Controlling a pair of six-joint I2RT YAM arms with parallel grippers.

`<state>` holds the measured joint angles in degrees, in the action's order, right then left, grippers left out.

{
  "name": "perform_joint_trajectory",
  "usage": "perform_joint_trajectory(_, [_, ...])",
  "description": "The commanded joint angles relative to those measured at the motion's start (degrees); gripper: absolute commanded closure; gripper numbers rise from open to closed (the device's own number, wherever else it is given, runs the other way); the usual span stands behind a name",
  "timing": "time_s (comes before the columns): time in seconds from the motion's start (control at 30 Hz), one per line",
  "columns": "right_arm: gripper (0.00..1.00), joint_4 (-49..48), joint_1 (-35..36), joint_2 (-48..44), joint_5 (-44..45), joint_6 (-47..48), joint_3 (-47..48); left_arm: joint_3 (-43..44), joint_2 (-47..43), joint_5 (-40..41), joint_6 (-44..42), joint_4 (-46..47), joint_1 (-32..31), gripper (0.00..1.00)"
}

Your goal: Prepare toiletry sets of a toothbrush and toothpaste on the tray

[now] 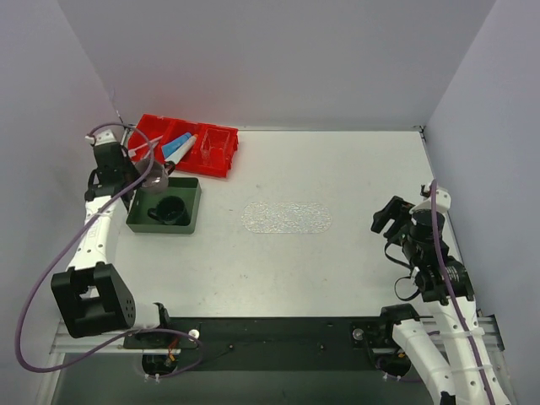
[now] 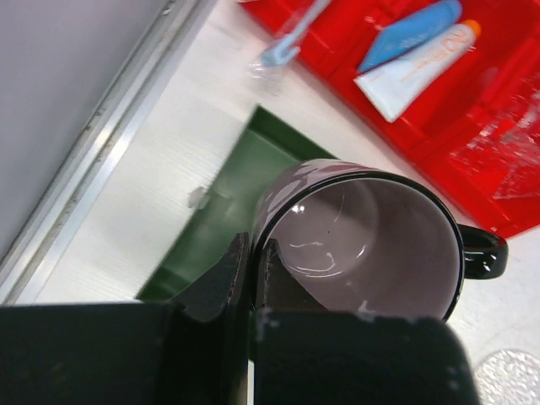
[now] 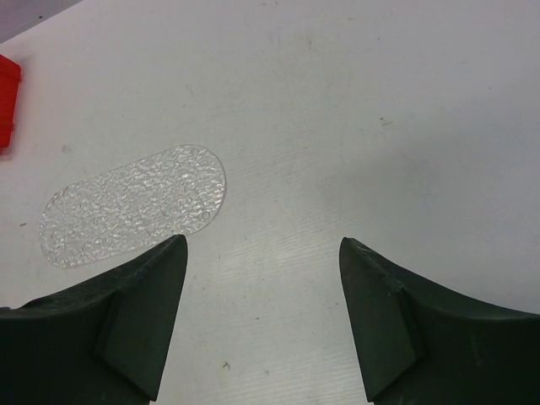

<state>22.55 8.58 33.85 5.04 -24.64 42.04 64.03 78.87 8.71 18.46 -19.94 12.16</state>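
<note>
The left gripper [image 2: 253, 263] is pinched on the wall of a lilac mug [image 2: 371, 245], one finger inside the rim and one outside. The mug hangs tilted over the far left corner of the green tray [image 1: 191, 221]. A black mug [image 1: 171, 209] sits in that green tray.

Just beyond it at the far left is the red bin [image 1: 202, 168]. In the bin lie the blue toothpaste [image 2: 411, 34] and the white toothpaste [image 2: 418, 74], side by side and touching. A toothbrush [image 2: 294, 38] lies in the compartment to their left. I can make out only one toothbrush. Something clear and crinkled fills the bin's right compartment.

The clear tray [image 1: 287, 217] lies flat at mid-table with nothing on it, well apart from the bin and both arms.

The right gripper [image 1: 390, 218] hovers over the right side, its fingers [image 3: 139, 316] spread wide around bare table.

The table [image 1: 337, 278] is white and faintly ribbed. Plain pale walls [image 1: 278, 59] close it in on the left, far and right sides.
</note>
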Motion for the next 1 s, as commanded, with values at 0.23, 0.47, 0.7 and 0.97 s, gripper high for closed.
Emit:
perform_joint_trajectory(0.23, [0.35, 1.5, 4.6, 4.3, 0.2, -5.9, 5.6, 0.0, -6.7, 0.2, 1.0, 4.7, -21.9, 1.00])
perform_joint_trajectory(0.47, [0.37, -3.1, 18.4, 10.8, 9.3, -10.7, 6.4, -1.0, -1.9, 0.3, 2.4, 4.7, -35.8, 1.00])
perform_joint_trajectory(0.7, [0.42, -5.9, 35.8, 25.6, 18.2, -11.5, 14.1, -3.9, 1.4, 1.5, 6.7, 6.4, -45.1, 1.00])
perform_joint_trajectory(0.97, [0.54, -13.1, 40.9, 39.4, 12.8, -12.5, 19.9, -5.2, 1.6, 5.5, 8.4, 6.9, -52.3, 1.00])
